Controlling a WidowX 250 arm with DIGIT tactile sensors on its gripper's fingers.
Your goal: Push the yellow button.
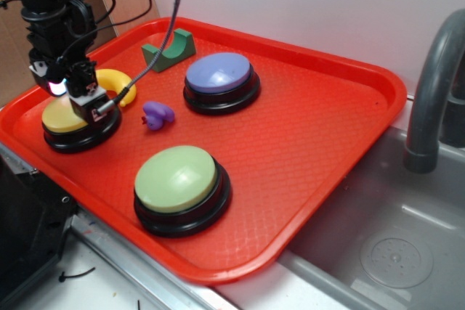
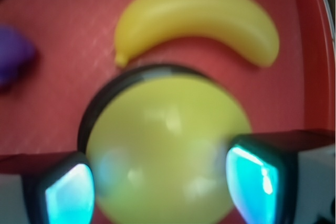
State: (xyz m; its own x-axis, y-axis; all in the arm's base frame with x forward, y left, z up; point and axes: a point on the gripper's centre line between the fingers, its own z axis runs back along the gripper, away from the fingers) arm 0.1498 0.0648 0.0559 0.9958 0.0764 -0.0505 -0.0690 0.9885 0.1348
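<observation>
Fingertips [image 2: 71, 195] fill the bottom of the wrist view, lit cyan, spread wide to either side of the yellow button [image 2: 165, 150], nothing pinched between them. Claw [image 1: 73, 96] sits right over the button's dome at the tray's left end; exterior view suggests it's at or very near the surface, but contact can't be confirmed from either angle. Yellow button [image 1: 64, 120] is on its black base near the left edge of the red tray [image 1: 327, 143], with the yellow banana toy [image 2: 199, 17] just beside it on the far side. Purple toy [image 1: 158, 115] lies near, toward tray centre. Green button [image 1: 178, 179] is at the near edge, blue button [image 1: 219, 75] further back, green arch block [image 1: 168, 49] by the far rim; all well apart from the claw. Grey sink [image 1: 392, 252] right of the tray. Step looks like the press itself: aligned, descending or just touching. Next move calls for a straight downward push, staying centred so the fingers don't slide off the dome or bump the banana.
</observation>
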